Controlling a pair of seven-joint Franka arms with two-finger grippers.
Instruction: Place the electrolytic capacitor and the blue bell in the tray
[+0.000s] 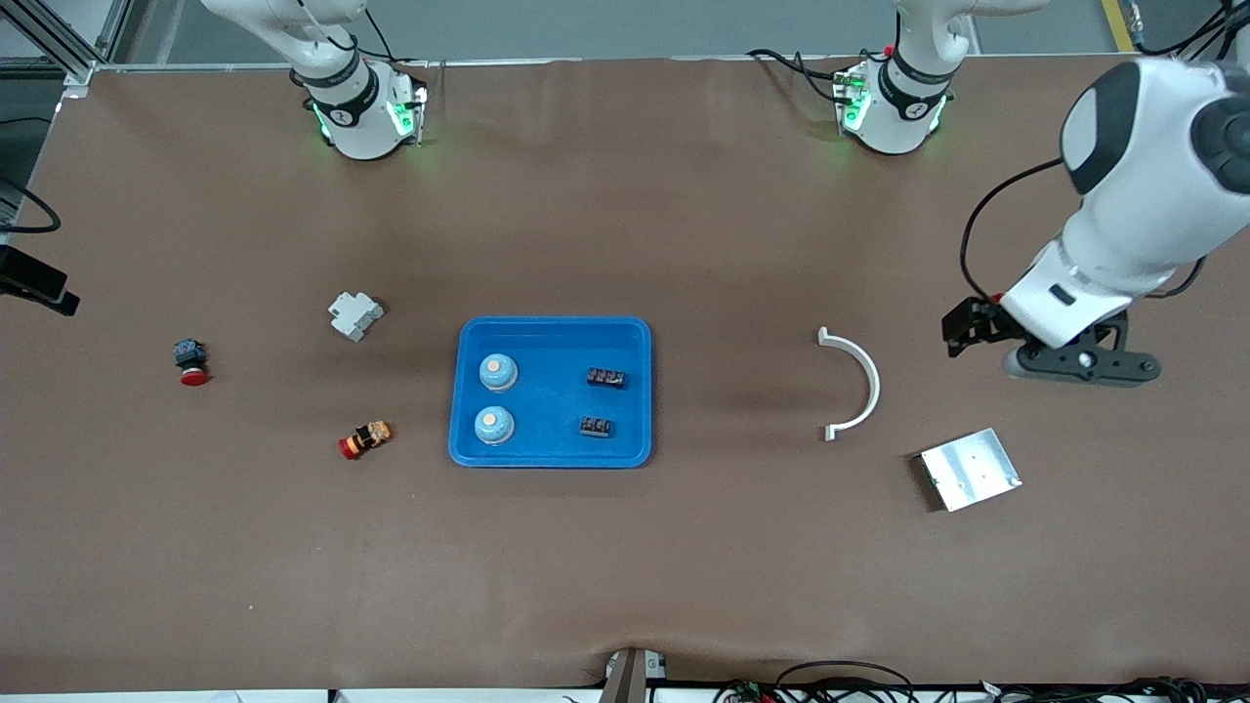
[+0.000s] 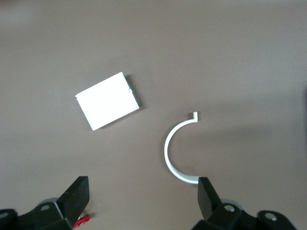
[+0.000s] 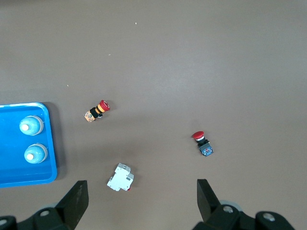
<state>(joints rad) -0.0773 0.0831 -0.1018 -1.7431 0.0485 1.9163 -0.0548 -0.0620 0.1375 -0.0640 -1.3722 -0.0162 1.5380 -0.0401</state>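
Both bells (image 1: 497, 371) and both black parts (image 1: 605, 377) sit in the tray (image 1: 550, 457) at frame centre; left tool (image 2: 141, 191) and right tool (image 3: 141, 191), jaws apart, hang empty, apparently finished.

**Robotics lab bench laid out for a sorting trial**

Two white robot arms, their bases (image 1: 366, 112) (image 1: 891, 109) lit with green status lights and trailing black cables, stand bolted along one edge of a wide bench (image 1: 625, 547) covered in brown matting. Aluminium framing (image 1: 59, 44) rises at a corner. Small industrial parts lie scattered: emergency-stop push buttons (image 1: 192, 361) (image 1: 365, 439), a white circuit breaker (image 1: 354, 314), a metal plate (image 1: 971, 469), a white pipe clamp half (image 1: 854, 383) and a blue tray (image 1: 552, 332).
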